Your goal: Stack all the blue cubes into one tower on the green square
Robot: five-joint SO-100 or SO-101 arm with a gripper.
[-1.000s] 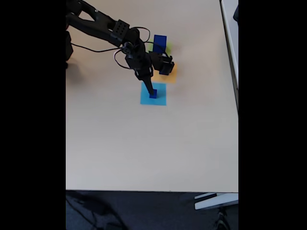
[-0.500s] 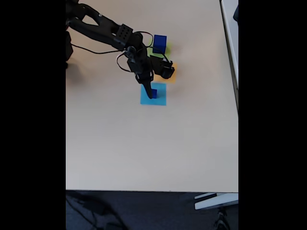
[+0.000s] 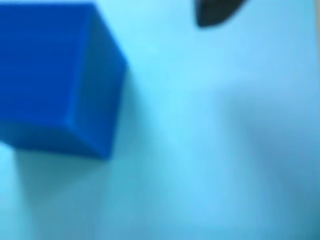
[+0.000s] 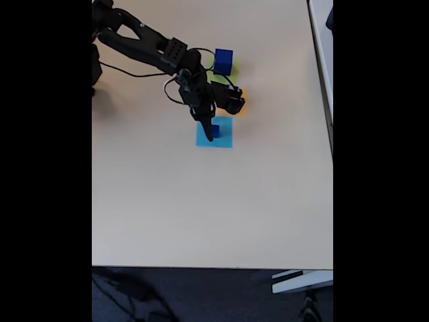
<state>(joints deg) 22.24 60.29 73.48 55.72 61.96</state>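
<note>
Since a second ago, the fingers have shifted slightly down in the fixed view, and the gripper (image 4: 210, 136) is lowered onto the light-blue square (image 4: 222, 136). A small blue cube (image 4: 215, 130) is seen just beside the fingertip on that square; in the wrist view it (image 3: 55, 75) sits at the left edge on light-blue paper (image 3: 215, 150), with a dark fingertip (image 3: 215, 12) at the top edge, apart from it. Whether the jaws are apart or together cannot be told.

A larger blue cube (image 4: 223, 61) stands on the green square (image 4: 234, 68), up and right of the wrist. An orange square (image 4: 240, 106) is partly covered by the arm. Wide bare table (image 4: 201, 208) lies below and to the right; its near edge gives onto dark floor (image 4: 201, 295).
</note>
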